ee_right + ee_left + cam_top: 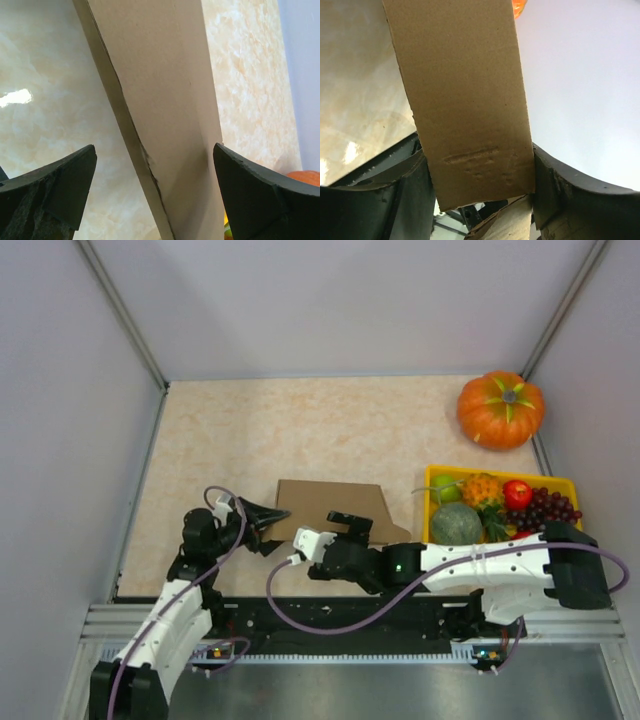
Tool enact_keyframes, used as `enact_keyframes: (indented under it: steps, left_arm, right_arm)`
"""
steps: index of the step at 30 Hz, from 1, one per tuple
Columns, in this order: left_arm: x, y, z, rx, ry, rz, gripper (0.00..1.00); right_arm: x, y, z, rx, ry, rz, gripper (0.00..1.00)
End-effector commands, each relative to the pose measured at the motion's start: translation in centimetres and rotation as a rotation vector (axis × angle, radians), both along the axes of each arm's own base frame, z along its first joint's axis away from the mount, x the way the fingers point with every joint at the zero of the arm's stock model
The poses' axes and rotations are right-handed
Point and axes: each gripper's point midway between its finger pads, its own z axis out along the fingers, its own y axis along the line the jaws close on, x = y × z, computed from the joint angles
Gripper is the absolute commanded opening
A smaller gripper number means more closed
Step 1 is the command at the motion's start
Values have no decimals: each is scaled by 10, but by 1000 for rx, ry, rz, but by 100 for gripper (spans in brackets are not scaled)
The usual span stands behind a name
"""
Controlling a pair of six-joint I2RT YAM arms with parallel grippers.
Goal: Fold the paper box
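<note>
The paper box [335,502] is a brown cardboard sheet held up above the front part of the table. My left gripper [272,516] is at its left edge. In the left wrist view a dented cardboard flap [470,100] fills the gap between the fingers [555,185], touching both inner faces, so my left gripper [477,150] is shut on it edgewise. My right gripper [345,523] is over the sheet's near edge. In the right wrist view my right gripper [154,147] is open, with a creased cardboard panel [170,100] standing between the jaws and brushing the right finger [250,190].
A yellow tray [560,482] of toy fruit stands at the right, close behind the right arm. An orange pumpkin [500,410] sits at the back right. Grey walls close in the table on three sides.
</note>
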Motion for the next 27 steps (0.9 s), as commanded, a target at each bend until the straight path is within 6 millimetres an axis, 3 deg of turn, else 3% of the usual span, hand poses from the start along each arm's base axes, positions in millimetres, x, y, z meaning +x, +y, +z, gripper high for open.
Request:
enact_keyframes:
  steps: [1, 6, 10, 13, 15, 17, 18, 22, 23, 24, 25, 26, 27]
  left_arm:
    - [-7, 6, 1, -48, 199, 72, 44]
    - [-12, 12, 7, -50, 273, 127, 44]
    - [-15, 12, 11, -56, 296, 130, 46]
    - [-10, 14, 13, -53, 263, 144, 74]
    - [-6, 16, 14, -48, 212, 151, 87]
    - [4, 25, 17, -12, 135, 193, 98]
    - [6, 29, 15, 53, 68, 196, 98]
    - [28, 68, 13, 337, -76, 282, 98]
    - [29, 77, 29, 422, -99, 293, 98]
    - [37, 103, 27, 617, -149, 349, 98]
    - [40, 116, 30, 709, -144, 370, 98]
    - [44, 127, 56, 780, -197, 405, 98]
    - [43, 138, 56, 877, -214, 408, 98]
  right_arm:
    - [2, 18, 22, 20, -19, 10, 98]
    - [22, 13, 15, -87, -58, -21, 91]
    - [29, 17, 17, -99, 8, 16, 73]
    - [39, 17, 20, -100, 81, 27, 63]
    - [40, 19, 19, -111, 134, 67, 56]
    - [52, 14, 15, -131, 180, 48, 55]
    - [51, 17, 20, -127, 223, 72, 55]
    - [58, 19, 27, -120, 293, 118, 53]
    - [67, 13, 29, -113, 314, 102, 53]
    - [69, 17, 37, -92, 334, 115, 52]
    - [71, 10, 35, -111, 364, 111, 51]
    - [79, 6, 31, -123, 380, 90, 50]
    - [84, 8, 36, -116, 382, 89, 49]
